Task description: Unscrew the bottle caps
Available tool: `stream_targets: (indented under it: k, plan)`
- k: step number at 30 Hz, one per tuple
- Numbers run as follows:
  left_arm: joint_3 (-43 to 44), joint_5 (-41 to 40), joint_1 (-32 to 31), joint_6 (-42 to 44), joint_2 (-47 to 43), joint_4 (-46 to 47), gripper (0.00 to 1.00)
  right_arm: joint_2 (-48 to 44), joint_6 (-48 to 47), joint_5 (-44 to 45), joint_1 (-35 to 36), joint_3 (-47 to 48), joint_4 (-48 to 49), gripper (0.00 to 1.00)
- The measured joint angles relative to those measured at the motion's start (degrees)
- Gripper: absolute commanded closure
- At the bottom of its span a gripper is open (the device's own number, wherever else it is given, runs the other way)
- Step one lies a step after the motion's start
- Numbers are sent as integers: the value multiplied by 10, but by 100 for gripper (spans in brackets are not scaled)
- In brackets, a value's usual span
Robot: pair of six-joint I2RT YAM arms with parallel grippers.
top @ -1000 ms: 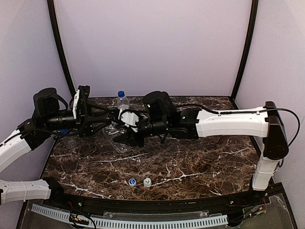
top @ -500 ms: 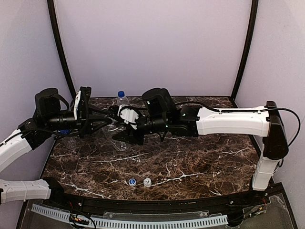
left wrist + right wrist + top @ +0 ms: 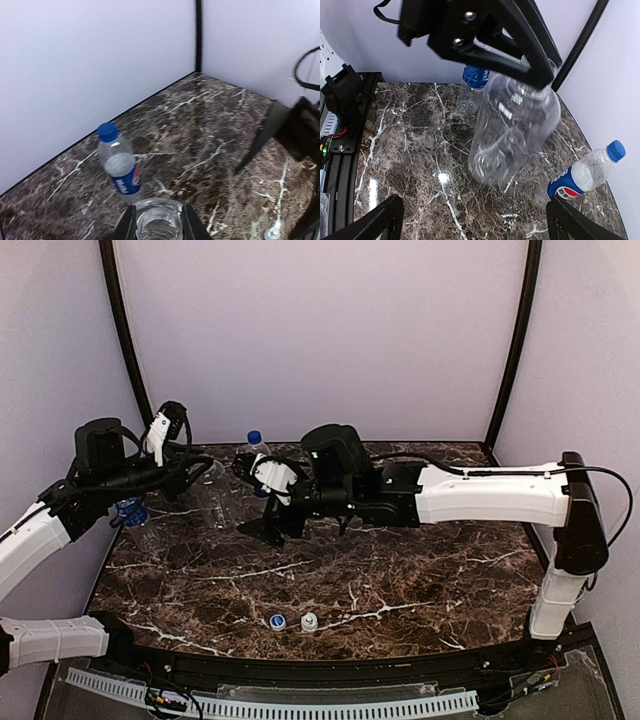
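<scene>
My left gripper [image 3: 159,221] is shut on the neck of the unlabelled clear bottle [image 3: 512,135], whose mouth is bare. The bottle hangs tilted above the table [image 3: 214,502]. My right gripper [image 3: 477,225] stands open just right of it [image 3: 255,498], with nothing between its fingers. The Pepsi bottle [image 3: 120,169] stands upright at the back with its blue cap [image 3: 107,132] on; the top view shows this bottle [image 3: 258,452] too. A blue-band bottle [image 3: 132,515] stands at the far left. Two loose caps lie near the front: blue-and-white [image 3: 277,621] and white [image 3: 309,621].
Purple walls and black corner posts [image 3: 512,350] close in the marble table [image 3: 420,580] at the back and sides. A black rail with cables [image 3: 342,125] runs along the near edge.
My right gripper has opened wide and let go of the unlabelled bottle. My left gripper closed on its neck and swung back to the left with it.
</scene>
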Motion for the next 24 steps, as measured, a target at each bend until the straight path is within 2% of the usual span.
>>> stream_targets:
  k: [5,8,16,24]
  plan:
    - [5,-47,129,-38,33,-8,99,-23,4,19,-2,-33,15,1]
    - [-12,-51,171,-57,49,15,99,-33,3,21,-2,-47,30,1]
    - [-119,-50,228,-95,104,115,99,-41,-17,22,-3,-61,47,1]
    - [-162,-53,235,-101,112,189,99,-41,-36,15,-5,-61,48,1]
